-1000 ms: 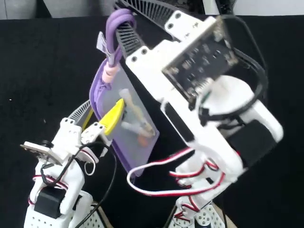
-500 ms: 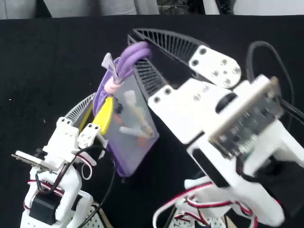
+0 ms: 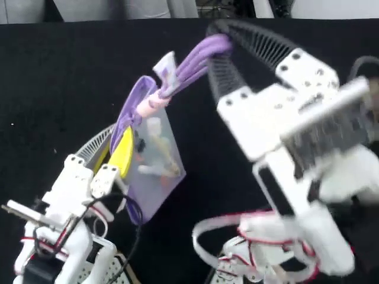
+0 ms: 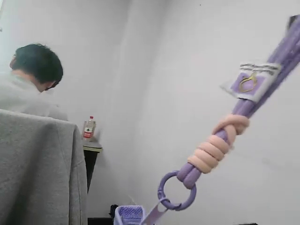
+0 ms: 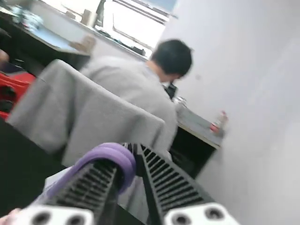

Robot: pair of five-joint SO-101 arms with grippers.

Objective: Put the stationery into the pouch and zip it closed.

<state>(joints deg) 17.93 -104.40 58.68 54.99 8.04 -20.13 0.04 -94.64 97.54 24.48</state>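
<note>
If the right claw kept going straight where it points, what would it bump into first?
The right gripper is pinching the purple strap. Past that, the way looks free out to the grey-draped chair, though depth is unclear.

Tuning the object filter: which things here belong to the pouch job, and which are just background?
Job:
pouch, held up between the arms
stationery inside it
purple strap, clamped in the right tool
left tool, on the pouch's edge

Just lying about:
black table cover
bottle
grey chair back
</note>
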